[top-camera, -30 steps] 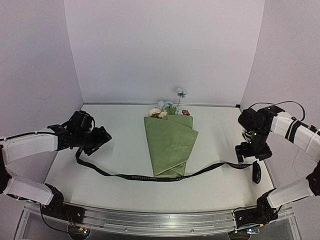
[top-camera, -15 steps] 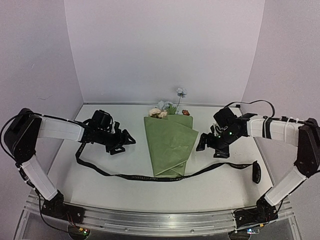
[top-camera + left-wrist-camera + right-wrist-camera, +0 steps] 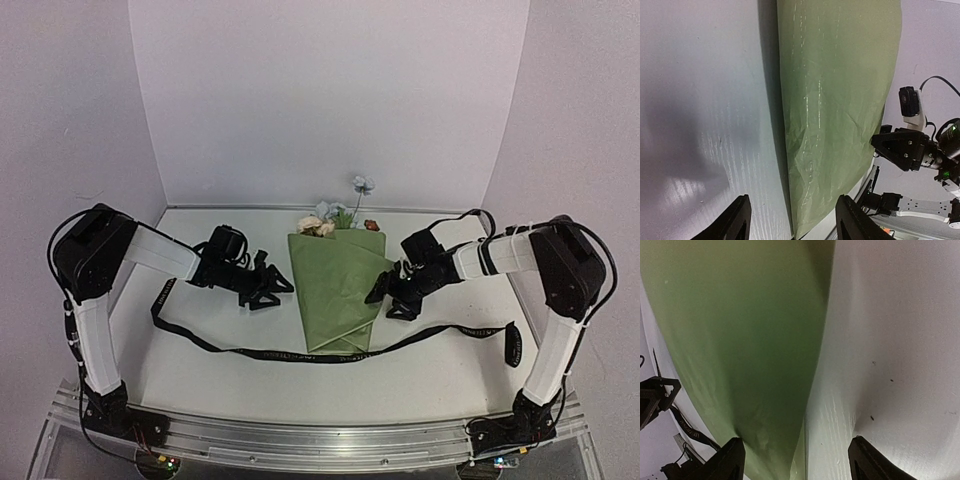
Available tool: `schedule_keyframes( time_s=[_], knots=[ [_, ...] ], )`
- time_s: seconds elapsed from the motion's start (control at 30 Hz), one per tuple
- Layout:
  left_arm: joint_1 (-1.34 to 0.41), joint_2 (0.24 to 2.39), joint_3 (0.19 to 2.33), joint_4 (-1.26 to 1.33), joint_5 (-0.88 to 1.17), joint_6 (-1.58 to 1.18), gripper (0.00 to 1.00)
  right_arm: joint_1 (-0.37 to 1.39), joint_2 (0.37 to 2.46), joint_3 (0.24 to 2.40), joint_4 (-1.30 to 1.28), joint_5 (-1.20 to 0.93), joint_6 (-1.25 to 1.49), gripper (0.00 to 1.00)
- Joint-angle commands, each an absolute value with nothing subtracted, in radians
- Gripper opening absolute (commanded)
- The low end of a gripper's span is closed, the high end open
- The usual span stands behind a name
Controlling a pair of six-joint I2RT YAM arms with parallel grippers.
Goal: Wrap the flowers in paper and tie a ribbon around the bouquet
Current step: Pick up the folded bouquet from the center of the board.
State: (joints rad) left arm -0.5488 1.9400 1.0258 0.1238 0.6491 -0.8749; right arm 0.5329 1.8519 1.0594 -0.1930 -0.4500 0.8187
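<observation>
While the bouquet [image 3: 338, 285] lies mid-table [image 3: 450, 375], blooms toward the far wall, the left gripper [image 3: 279, 291] stands spread and empty just beside its left edge; the right gripper [image 3: 381, 303], likewise spread, grasps nothing at its right edge; the ribbon [image 3: 250, 351] crosses its narrow tip.

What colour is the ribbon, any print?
The ribbon is black with small light lettering; top external view best.

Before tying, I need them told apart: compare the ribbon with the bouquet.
The ribbon is black, the bouquet olive green. The ribbon is a long narrow strip running left to right; the bouquet is a broad cone running far to near. Both lie on the table, and they meet at the bouquet's narrow end.
</observation>
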Motion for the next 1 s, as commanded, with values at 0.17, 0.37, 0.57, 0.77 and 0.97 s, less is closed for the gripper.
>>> schedule_keyframes(
  time_s=[0.17, 0.37, 0.57, 0.77, 0.97],
  knots=[
    [-0.594, 2.031, 1.122, 0.205, 0.714, -0.925, 0.52, 0.563, 1.924, 1.077, -0.023, -0.517, 0.917, 0.53],
    [-0.61, 2.075, 1.173, 0.169, 0.715, -0.932, 0.46, 0.568, 1.943, 1.088, -0.008, -0.532, 0.955, 0.32],
    [-0.615, 2.098, 1.229, 0.124, 0.741, -0.948, 0.32, 0.567, 1.943, 1.117, -0.008, -0.536, 1.007, 0.15],
    [-0.615, 2.095, 1.275, 0.031, 0.759, -0.964, 0.17, 0.566, 1.937, 1.149, -0.013, -0.539, 1.081, 0.02],
    [-0.615, 2.075, 1.269, 0.006, 0.788, -0.985, 0.09, 0.567, 1.91, 1.164, -0.078, -0.537, 1.125, 0.0]
  ],
)
